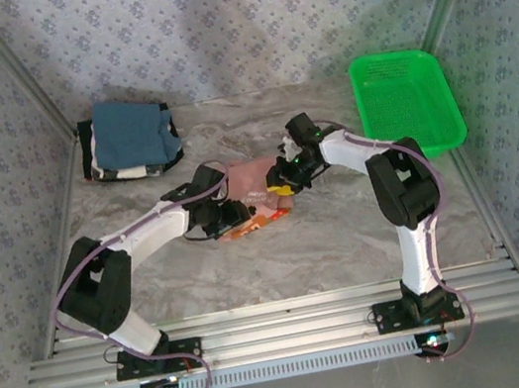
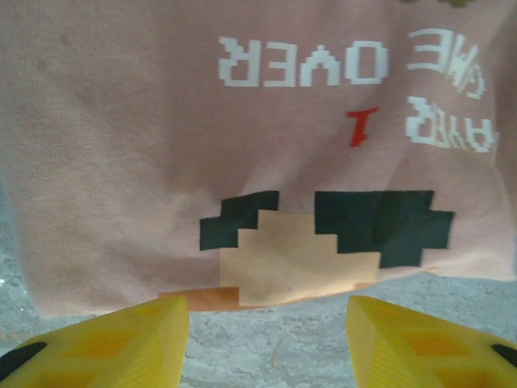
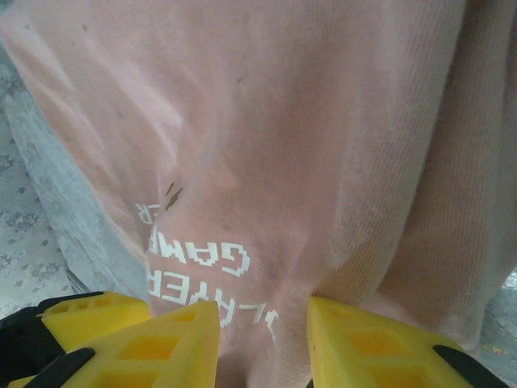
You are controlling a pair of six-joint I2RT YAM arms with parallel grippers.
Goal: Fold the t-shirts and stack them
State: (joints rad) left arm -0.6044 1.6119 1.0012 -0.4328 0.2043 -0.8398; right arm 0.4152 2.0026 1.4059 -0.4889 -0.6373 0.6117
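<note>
The salmon-pink t-shirt (image 1: 256,186) lies folded at the table's middle, one of the t-shirts; its pixel print and white lettering show in the left wrist view (image 2: 266,162). My left gripper (image 1: 227,218) is at the shirt's near-left edge. Its yellow fingers (image 2: 121,343) stand open over bare table, just short of the hem. My right gripper (image 1: 287,181) sits on the shirt's right side. Its jaws are apart, with pink cloth (image 3: 266,162) lying between the fingertips (image 3: 363,343). Other folded t-shirts (image 1: 134,136), blue on top, are stacked at the back left.
A green mesh basket (image 1: 406,100) stands at the back right. Patterned walls close the table on three sides. Bare marble-look tabletop (image 1: 328,242) lies in front of the shirt.
</note>
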